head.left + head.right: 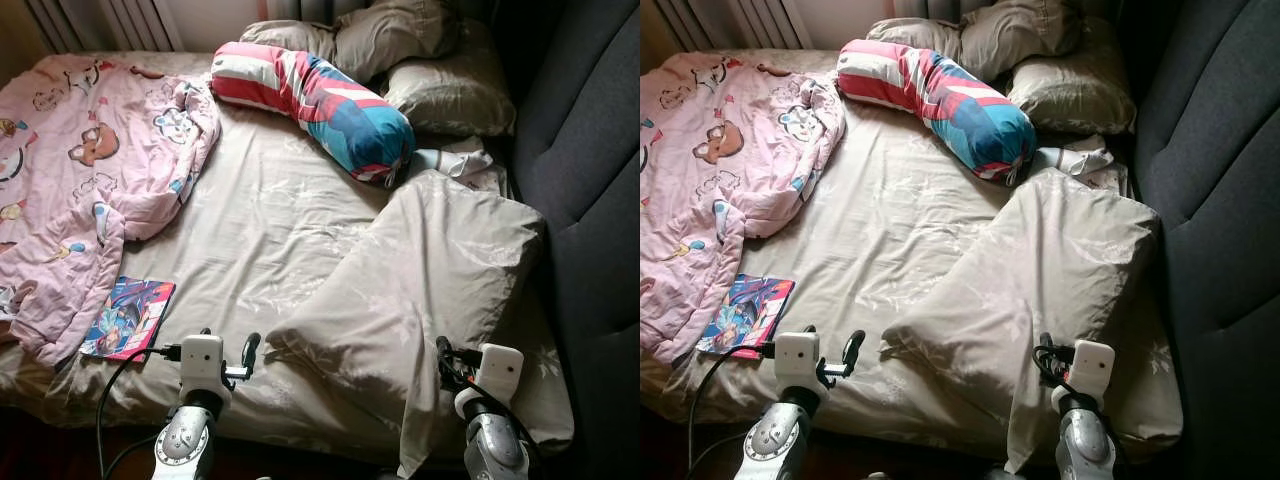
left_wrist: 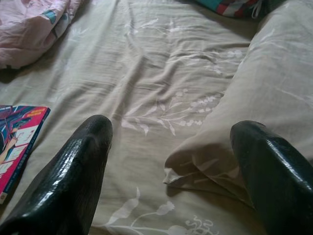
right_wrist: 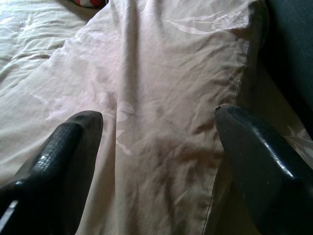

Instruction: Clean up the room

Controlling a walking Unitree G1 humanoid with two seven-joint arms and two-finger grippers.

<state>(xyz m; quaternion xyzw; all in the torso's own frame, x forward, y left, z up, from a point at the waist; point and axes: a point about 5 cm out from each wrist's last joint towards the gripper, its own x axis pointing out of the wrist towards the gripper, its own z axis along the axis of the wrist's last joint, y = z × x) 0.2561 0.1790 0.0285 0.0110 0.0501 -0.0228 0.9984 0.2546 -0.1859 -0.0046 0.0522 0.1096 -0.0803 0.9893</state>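
Note:
A large beige pillow [image 1: 430, 270] lies askew on the right half of the bed, one corner hanging over the near edge. My right gripper [image 1: 447, 362] hovers open over that near corner, its fingers [image 3: 58, 161] on either side of the pillowcase. Beside the pillow's left corner [image 2: 195, 166], my left gripper [image 1: 228, 352] is open above the beige sheet [image 1: 260, 230]. A colourful book [image 1: 128, 318] lies near the bed's front left edge. A crumpled pink cartoon blanket [image 1: 80, 170] covers the left side. A striped red, white and blue bolster [image 1: 315, 100] lies across the head end.
Two beige pillows [image 1: 420, 60] are stacked at the head of the bed. A dark padded wall or headboard [image 1: 590, 200] runs along the right side. A small pale item [image 1: 455, 160] sits between bolster and wall. A black cable [image 1: 110, 400] hangs off my left arm.

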